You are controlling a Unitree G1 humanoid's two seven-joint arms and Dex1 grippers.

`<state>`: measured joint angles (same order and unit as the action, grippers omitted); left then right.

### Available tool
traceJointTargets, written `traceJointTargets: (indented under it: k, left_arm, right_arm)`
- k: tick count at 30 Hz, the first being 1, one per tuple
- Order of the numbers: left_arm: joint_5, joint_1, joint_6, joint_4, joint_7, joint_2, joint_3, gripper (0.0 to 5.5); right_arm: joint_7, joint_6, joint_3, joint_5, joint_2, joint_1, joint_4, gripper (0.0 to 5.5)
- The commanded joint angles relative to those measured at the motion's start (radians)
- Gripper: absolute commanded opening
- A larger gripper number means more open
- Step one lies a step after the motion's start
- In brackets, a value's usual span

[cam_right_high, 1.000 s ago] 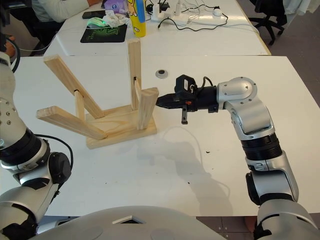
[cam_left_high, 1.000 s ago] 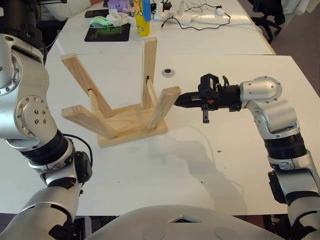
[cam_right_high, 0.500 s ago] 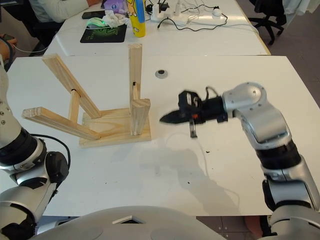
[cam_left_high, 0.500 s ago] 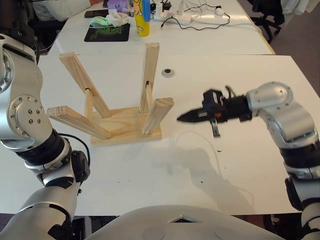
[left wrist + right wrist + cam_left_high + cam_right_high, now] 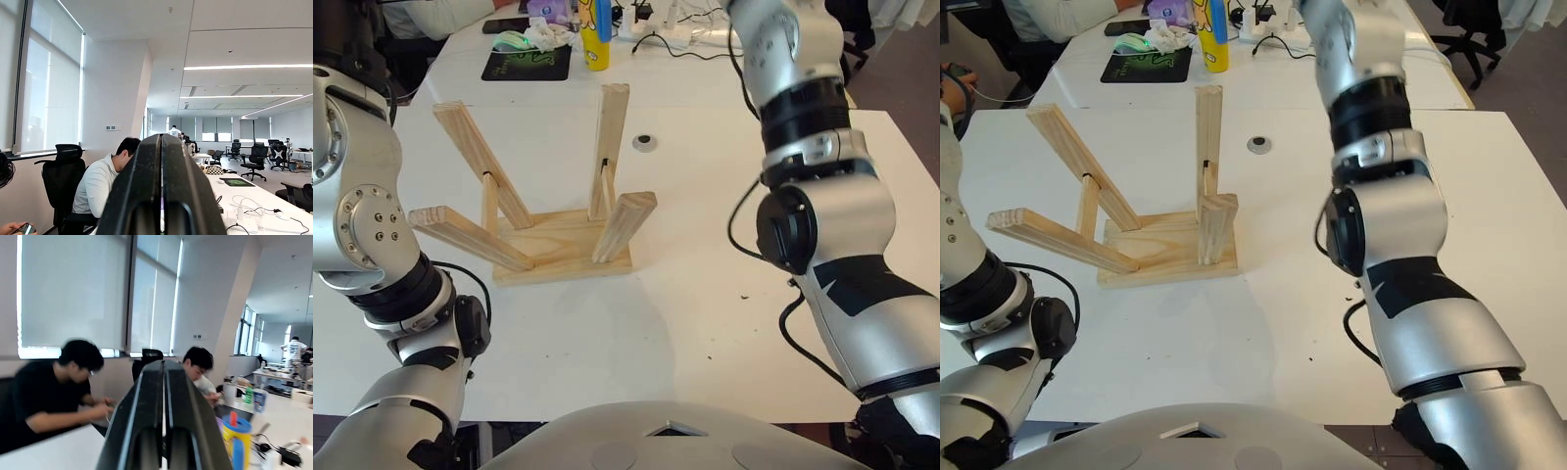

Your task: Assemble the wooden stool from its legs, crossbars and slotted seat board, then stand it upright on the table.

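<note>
Four legs point up from the stool (image 5: 558, 230), which sits upside down on the white table (image 5: 705, 294), left of the middle, with its slotted seat board (image 5: 566, 262) flat on the tabletop. The back-right leg (image 5: 610, 142) stands nearly upright, the back-left leg (image 5: 481, 162) leans away to the left, the front-left leg (image 5: 468, 238) splays low and outward, and the front-right leg (image 5: 625, 227) tilts toward the near side. Two crossbars are in place: one (image 5: 489, 201) between the left pair of legs, one (image 5: 604, 184) between the right pair. Nothing is touching the stool. The right arm (image 5: 803, 117) stands tall over the right half of the table, well apart from the wood, and the left arm (image 5: 372, 225) is up at the table's left edge. In the left wrist view the left gripper (image 5: 161, 147) points out across the office with its two fingers pressed together on nothing. In the right wrist view the right gripper (image 5: 164, 372) is the same, fingers flat against each other and nothing between them. On the far table (image 5: 705, 78) behind, a yellow bottle (image 5: 594, 34) stands upright with a blue cap on; what is inside cannot be seen. Just beside it lies a black mouse pad (image 5: 524, 64) carrying a mouse (image 5: 512, 40). A small round fitting (image 5: 644, 143) sits in the white table near the upright leg.
</note>
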<state>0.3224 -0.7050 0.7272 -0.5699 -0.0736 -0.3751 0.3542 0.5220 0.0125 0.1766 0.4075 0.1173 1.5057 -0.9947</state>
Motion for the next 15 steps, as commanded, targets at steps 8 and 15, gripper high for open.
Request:
traceJointTargets:
  k: [8,15]
  left_arm:
    - [-0.007,-0.007,0.001,-0.025,-0.023,0.003,-0.001,0.01]
    - [-0.006,-0.002,0.002,-0.027,-0.025,0.001,0.004,0.01]
  right_arm:
    - [0.344,0.446,-0.378,-0.332,-0.024,-0.219,-0.125,0.0]
    - [0.372,0.699,-0.437,-0.296,0.036,-0.405,0.206,0.0]
